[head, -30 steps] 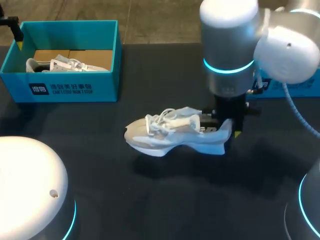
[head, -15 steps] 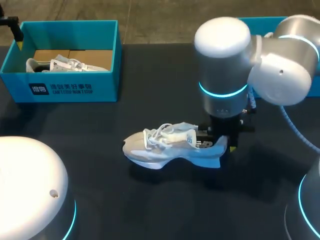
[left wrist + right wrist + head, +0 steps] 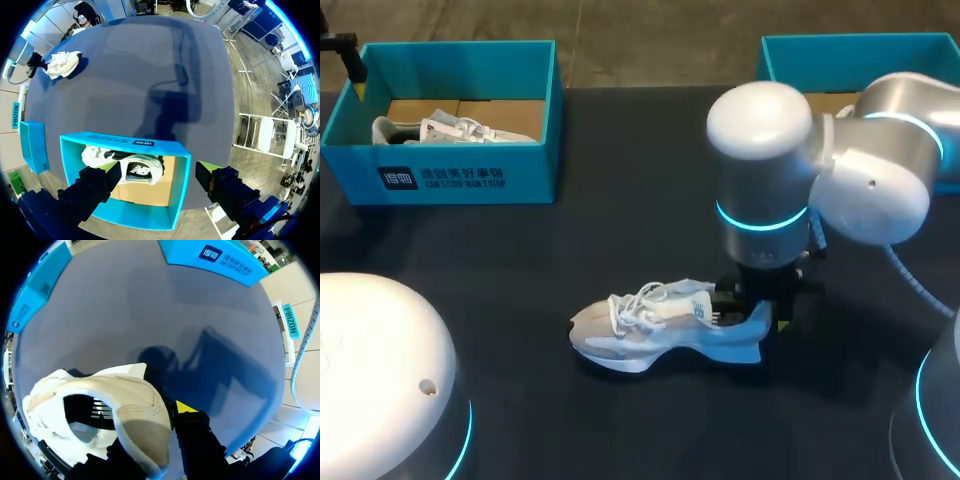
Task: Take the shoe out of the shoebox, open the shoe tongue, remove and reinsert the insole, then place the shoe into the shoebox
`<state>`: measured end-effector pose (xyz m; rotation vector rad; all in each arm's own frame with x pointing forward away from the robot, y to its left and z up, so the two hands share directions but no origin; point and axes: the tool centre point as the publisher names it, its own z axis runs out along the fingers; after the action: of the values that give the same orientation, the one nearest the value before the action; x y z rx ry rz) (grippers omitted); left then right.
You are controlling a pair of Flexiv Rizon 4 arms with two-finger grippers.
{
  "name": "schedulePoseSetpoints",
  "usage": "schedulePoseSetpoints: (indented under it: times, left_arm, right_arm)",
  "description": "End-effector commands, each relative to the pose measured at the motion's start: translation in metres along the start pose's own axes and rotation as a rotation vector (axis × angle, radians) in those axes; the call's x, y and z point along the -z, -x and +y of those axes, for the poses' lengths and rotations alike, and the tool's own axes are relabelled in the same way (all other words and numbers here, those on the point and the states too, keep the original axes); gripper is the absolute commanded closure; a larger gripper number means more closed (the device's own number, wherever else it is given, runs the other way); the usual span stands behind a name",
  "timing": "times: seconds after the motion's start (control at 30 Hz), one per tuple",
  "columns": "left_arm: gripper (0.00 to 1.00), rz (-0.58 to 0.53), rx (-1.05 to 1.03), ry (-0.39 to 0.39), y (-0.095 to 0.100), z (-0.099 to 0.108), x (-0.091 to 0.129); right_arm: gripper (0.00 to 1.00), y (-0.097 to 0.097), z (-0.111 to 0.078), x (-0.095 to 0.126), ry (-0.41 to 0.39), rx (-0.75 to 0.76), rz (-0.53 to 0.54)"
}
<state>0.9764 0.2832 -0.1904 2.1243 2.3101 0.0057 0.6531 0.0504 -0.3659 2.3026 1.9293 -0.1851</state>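
Observation:
A white sneaker (image 3: 655, 322) lies toe-left at the middle of the dark table, low over it or resting on it. My right gripper (image 3: 757, 305) is shut on its heel. In the right wrist view the heel collar (image 3: 132, 405) sits between the fingers, one yellow tip (image 3: 186, 406) showing beside it. My left gripper (image 3: 159, 175) hangs open above the teal shoebox (image 3: 125, 142), in which a second white shoe (image 3: 135, 170) lies. That shoebox (image 3: 440, 175) stands at the far left in the head view.
Another teal box (image 3: 860, 50) stands at the far right behind my right arm. My arms' white bases fill the near left (image 3: 380, 380) and near right corners. Bare dark tabletop (image 3: 620, 200) lies between the boxes and the sneaker.
My right arm has carried the sneaker toward the table's near side and lowered it. The left gripper has stayed over the left box.

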Motion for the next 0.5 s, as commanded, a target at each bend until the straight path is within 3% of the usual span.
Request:
schedulePoseSetpoints:
  times: [0.03, 0.5]
  left_arm:
    - [0.00, 0.002, 0.000, 0.001, 0.000, -0.001, 0.000]
    - [0.00, 0.002, 0.000, 0.001, 0.000, -0.001, 0.000]
  right_arm:
    - [1.00, -0.007, -0.001, -0.014, -0.001, -0.001, 0.011]
    - [1.00, -0.008, -0.005, -0.029, -0.013, 0.001, 0.006]
